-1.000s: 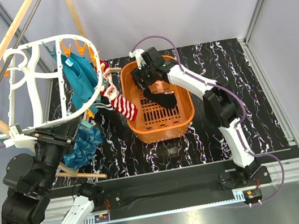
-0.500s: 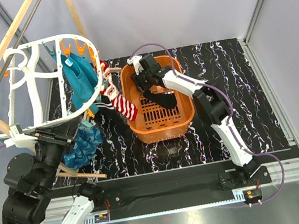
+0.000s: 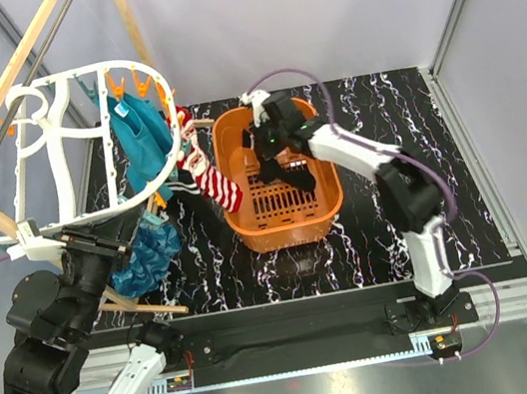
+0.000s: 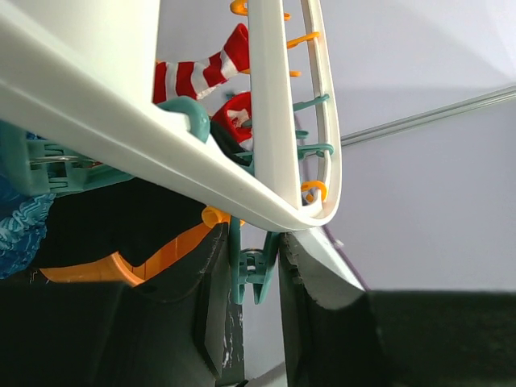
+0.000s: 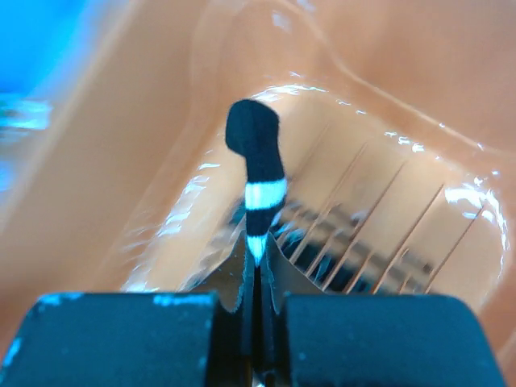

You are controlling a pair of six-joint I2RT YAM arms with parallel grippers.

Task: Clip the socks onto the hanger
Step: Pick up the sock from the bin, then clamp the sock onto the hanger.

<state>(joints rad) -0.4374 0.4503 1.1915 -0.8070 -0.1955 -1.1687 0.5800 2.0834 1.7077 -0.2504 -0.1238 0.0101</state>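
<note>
The white oval hanger (image 3: pixel 52 141) hangs at the left from a wooden pole, its rim (image 4: pixel 270 121) running across the left wrist view. A red-and-white striped sock (image 3: pixel 216 185) hangs clipped at its right side, also seen as a striped sock (image 4: pixel 197 76). My left gripper (image 3: pixel 142 220) is under the hanger's near end, its jaws (image 4: pixel 256 266) shut on a teal peg (image 4: pixel 250 274). My right gripper (image 3: pixel 272 155) reaches into the orange basket (image 3: pixel 329 196). It is shut (image 5: pixel 256 262) on the tip of a black sock with white stripes (image 5: pixel 260 173), which lies dark in the basket (image 3: pixel 288 171).
Teal-blue cloths (image 3: pixel 140 126) hang from the hanger, and another blue cloth (image 3: pixel 147 257) droops by my left arm. Orange pegs (image 3: pixel 128 81) line the hanger's far rim. The wooden pole frame (image 3: pixel 10 72) slants across the upper left. Grey walls enclose the black marbled table (image 3: pixel 410 162).
My right gripper has closed on the black sock in the basket, and its arm has shifted a little to the right. The left arm and hanger have not moved.
</note>
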